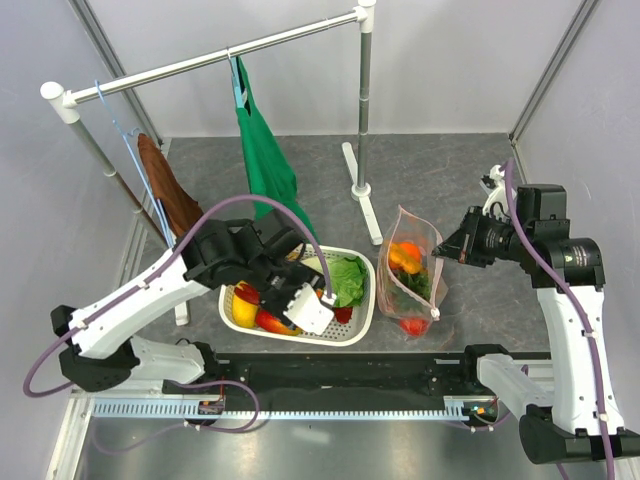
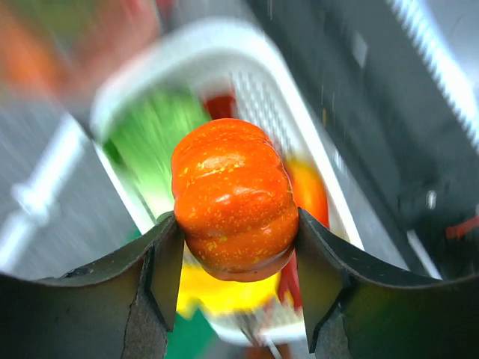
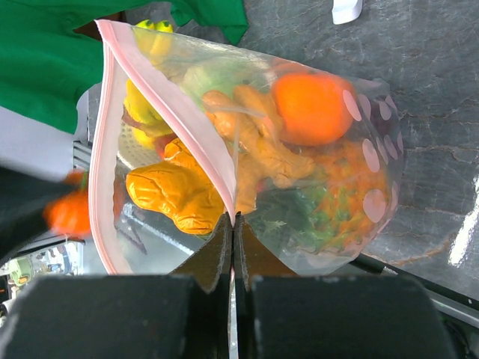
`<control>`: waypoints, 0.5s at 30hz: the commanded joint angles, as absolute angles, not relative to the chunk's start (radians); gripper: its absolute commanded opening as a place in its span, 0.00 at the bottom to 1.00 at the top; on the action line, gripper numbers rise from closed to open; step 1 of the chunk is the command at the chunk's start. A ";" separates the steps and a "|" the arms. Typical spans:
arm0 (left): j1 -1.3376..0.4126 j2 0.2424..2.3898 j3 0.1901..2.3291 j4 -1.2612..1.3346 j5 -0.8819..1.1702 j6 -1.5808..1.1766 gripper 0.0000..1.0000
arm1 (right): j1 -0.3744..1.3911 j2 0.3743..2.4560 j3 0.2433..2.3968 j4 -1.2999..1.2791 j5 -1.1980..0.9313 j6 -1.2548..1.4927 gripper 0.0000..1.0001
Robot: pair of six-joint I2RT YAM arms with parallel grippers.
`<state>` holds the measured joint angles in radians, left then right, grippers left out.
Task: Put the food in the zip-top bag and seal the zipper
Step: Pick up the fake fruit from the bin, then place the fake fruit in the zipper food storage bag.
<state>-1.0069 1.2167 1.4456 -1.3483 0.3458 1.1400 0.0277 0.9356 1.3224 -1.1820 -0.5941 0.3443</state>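
Note:
An orange pumpkin (image 2: 233,198) is clamped between the fingers of my left gripper (image 2: 233,217), above the white basket (image 2: 329,172). In the top view that arm (image 1: 235,260) reaches over the basket (image 1: 330,340), where green lettuce (image 1: 347,278) and yellow and red food pieces lie. The zip-top bag (image 1: 412,280) hangs upright to the basket's right with orange, yellow and green food (image 3: 310,108) inside. My right gripper (image 3: 231,218) is shut on the pink zipper (image 3: 161,97) at the bag's open mouth. Seen from above, that gripper (image 1: 447,245) is at the bag's right side.
A white clothes rack crosses the back, with a green garment (image 1: 262,160) and a brown cloth (image 1: 170,200) hanging from it. Its foot (image 1: 358,190) stands just behind the bag. Grey walls close in both sides.

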 commanded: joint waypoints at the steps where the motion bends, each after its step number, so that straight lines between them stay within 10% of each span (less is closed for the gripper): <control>1: -1.169 1.305 1.682 -1.482 0.549 0.945 0.29 | 0.025 0.946 1.328 -1.158 -0.594 0.327 0.00; 15: -1.209 1.551 2.162 -0.971 0.333 0.992 0.28 | 0.025 0.999 1.450 -1.152 -0.601 0.313 0.00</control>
<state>-1.2068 1.4956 2.1559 -1.1099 0.4316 0.8883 0.0280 0.9871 1.3701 -1.1824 -0.5941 0.3252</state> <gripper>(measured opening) 0.622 0.010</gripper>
